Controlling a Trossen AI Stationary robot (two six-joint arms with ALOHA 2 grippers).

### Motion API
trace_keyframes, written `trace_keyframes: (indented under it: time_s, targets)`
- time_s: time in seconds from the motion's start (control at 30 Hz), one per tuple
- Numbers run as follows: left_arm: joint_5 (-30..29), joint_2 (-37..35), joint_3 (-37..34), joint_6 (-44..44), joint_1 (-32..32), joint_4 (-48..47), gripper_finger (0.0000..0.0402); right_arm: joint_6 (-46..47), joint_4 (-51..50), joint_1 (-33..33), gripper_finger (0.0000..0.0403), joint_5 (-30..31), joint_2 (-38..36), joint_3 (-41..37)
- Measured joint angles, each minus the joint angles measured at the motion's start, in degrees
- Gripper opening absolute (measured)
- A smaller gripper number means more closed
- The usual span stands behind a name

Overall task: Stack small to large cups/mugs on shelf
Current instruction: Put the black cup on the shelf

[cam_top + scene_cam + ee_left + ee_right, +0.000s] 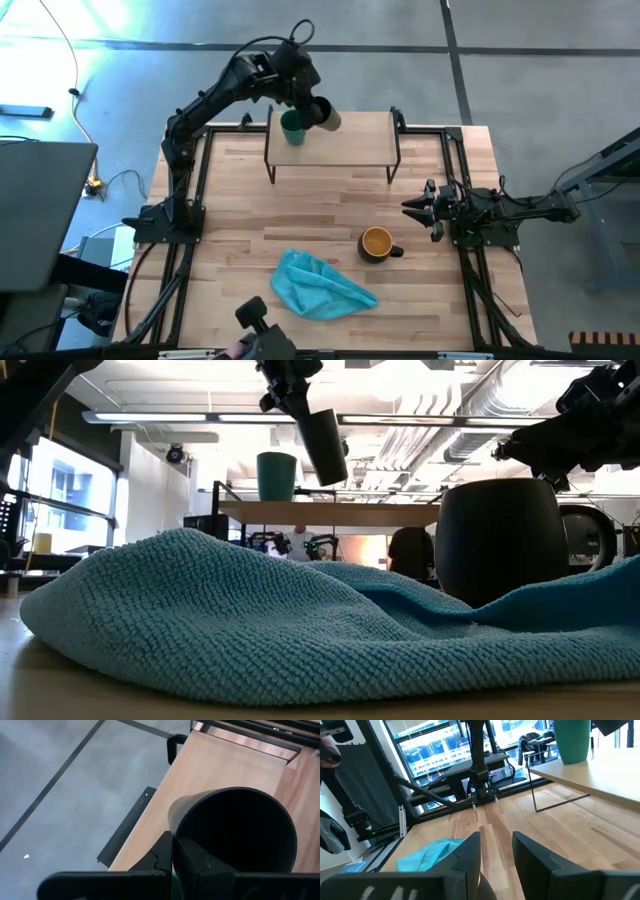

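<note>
Butcher-block tabletop point(330, 215) fills the scene, and nearest the front edge lies a crumpled blue cloth point(320, 286), soft and out of play. Just beyond it sits the dark mug point(378, 243), upright, yellow-orange inside, its handle pointing toward the right arm's side. It looks like the heaviest of the three, glazed and likely slick, so a pinch across the rim and wall, or on the handle, seems the surest hold. Level with it near the table's right edge, the right gripper point(420, 208) waits low over the wood, fingers parted and empty.

Farther back now, to the shelf point(360, 135), the little light-wood board on thin black legs. The green cup point(292, 128) stands upright on its left end, small and probably light enough to tip at a nudge. And right above it, the action: the left gripper point(308, 103) is clamped on the black cup point(324, 113), gripping its wall near the rim, and the cup hangs tilted, mouth up and toward the green one, clear of the board. It looks rigid, smooth and hard, so the grip must be firm. Judging by the order wanted, lining the two up is the tricky part.
</note>
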Motion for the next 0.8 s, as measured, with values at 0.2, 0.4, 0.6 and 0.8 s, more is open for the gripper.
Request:
trace_keyframes:
  time_s: [0.2, 0.4, 0.6, 0.8]
  targets:
    - [2.0, 0.12, 0.0, 0.39, 0.74, 0.09, 0.0, -0.91, 0.14, -0.02, 0.0103, 1.08, 0.0, 0.0]
    - [2.56, 0.33, 0.01, 1.36, 0.71, -0.04, 0.0, -1.17, 0.28, -0.02, 0.0103, 2.08, 0.0, 0.0]
    - [3.73, 0.33, 0.0, 2.21, 0.7, -1.08, 0.0, -1.17, 0.28, -0.02, 0.0103, 2.12, 0.0, 0.0]
    - [4.91, 0.33, 0.0, 3.02, 0.67, -2.27, 0.0, -0.99, 0.43, -0.01, 0.0103, 2.12, 0.0, 0.0]
